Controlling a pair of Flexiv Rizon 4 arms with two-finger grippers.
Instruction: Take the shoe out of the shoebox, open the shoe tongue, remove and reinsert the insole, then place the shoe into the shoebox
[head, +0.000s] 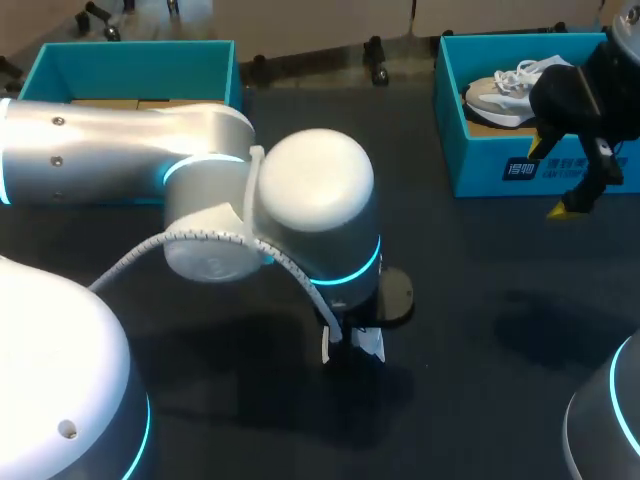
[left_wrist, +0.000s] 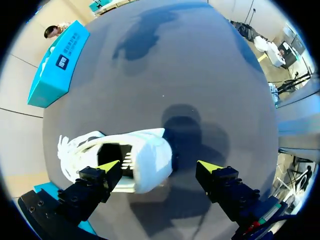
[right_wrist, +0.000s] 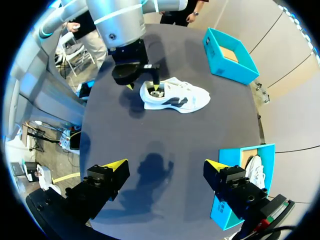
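A white shoe (right_wrist: 174, 96) with a dark side stripe stands on its sole on the bench, outside both boxes, its mouth open and dark inside. In the head view, an open teal shoebox (head: 490, 160) at upper right holds a second white shoe (head: 505, 92). Another open teal box (head: 130, 55) sits at upper left.

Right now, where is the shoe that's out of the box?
In the left wrist view the shoe lies on the table, right under the open left gripper.
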